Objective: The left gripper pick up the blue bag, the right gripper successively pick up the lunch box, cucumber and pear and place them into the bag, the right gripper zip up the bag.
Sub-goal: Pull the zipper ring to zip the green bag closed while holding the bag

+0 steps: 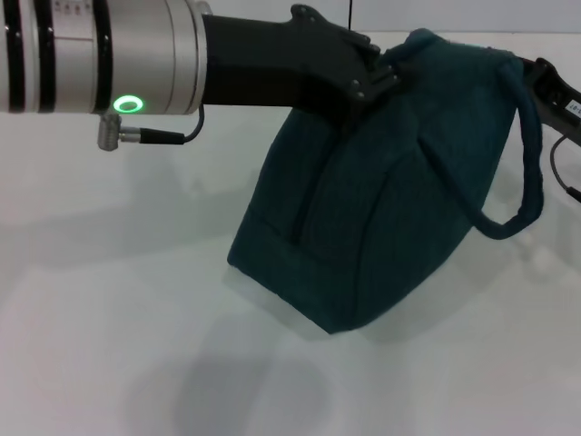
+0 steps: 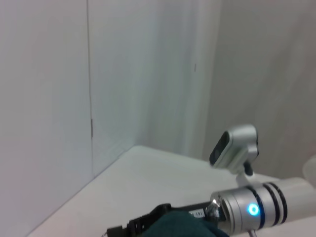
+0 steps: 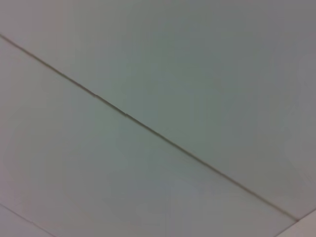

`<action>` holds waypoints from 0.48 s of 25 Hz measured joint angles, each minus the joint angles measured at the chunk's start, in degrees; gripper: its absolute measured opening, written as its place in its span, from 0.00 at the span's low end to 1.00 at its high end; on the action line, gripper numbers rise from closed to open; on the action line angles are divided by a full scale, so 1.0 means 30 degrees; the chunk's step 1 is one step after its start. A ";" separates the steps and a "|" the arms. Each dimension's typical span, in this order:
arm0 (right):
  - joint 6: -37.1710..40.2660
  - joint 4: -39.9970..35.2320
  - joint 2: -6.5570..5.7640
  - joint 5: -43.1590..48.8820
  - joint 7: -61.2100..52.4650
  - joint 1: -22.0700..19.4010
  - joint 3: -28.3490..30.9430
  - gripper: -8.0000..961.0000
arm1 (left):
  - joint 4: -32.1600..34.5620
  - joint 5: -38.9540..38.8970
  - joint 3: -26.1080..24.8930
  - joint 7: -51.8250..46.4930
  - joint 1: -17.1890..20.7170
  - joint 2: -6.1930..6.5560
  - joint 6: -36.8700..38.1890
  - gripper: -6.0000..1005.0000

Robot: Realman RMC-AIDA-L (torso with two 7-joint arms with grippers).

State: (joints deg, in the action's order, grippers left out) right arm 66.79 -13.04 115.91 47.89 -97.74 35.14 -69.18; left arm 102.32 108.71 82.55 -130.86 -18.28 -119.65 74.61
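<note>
A soft blue bag (image 1: 363, 218) of matte, felt-like cloth is seen in the head view, its wedge-shaped body tilted, with the lower corner hanging clear of the white table (image 1: 109, 300) and the top raised toward the far right. Vertical seams run down its side panel, and a rounded, tube-like strap (image 1: 531, 173) hangs in a loop off its right side.

The top edge of the bag is met by the left gripper (image 1: 372, 77), a black angular piece at the end of a smooth silver cylindrical arm with a lit green ring; its fingers are closed on the fabric. At the far right edge, the right gripper (image 1: 558, 95) is seen touching the bag's top end near the strap; its finger opening cannot be told.

In the left wrist view, a bulge of the bag (image 2: 180, 224) lies in front of the other arm's silver cylinder with a blue ring. Bare, smooth table surface lies open to the left of and in front of the bag.
</note>
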 joint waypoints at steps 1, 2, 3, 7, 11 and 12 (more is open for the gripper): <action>0.0179 0.0052 0.0001 0.0000 -0.0403 0.0000 0.0001 0.04 | 0.0024 -0.0209 -0.0039 0.0251 0.0017 -0.0001 0.0000 0.05; 0.0356 0.0134 0.0006 -0.0003 -0.0848 0.0000 0.0006 0.04 | 0.0059 -0.0236 -0.0039 0.0336 0.0017 -0.0004 0.0000 0.05; 0.0483 0.0214 0.0012 -0.0001 -0.1232 0.0001 0.0012 0.04 | 0.0089 -0.0262 -0.0039 0.0399 0.0018 -0.0005 0.0000 0.05; 0.0687 0.0435 0.0037 -0.0002 -0.2752 -0.0011 -0.0029 0.04 | 0.0177 -0.0653 -0.0023 0.0972 0.0047 -0.0012 0.0000 0.05; 0.0696 0.0695 0.0036 0.0002 -0.3486 -0.0029 -0.0131 0.04 | 0.0177 -0.1209 -0.0006 0.1766 0.0122 -0.0017 -0.0001 0.05; 0.0675 0.0822 0.0035 0.0010 -0.3561 -0.0031 -0.0153 0.04 | 0.0177 -0.1318 -0.0019 0.1962 0.0145 -0.0017 0.0000 0.05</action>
State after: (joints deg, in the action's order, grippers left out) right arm 68.81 -10.57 116.02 47.92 -108.43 35.05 -69.64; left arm 102.86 104.75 82.49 -124.98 -17.84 -119.71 74.61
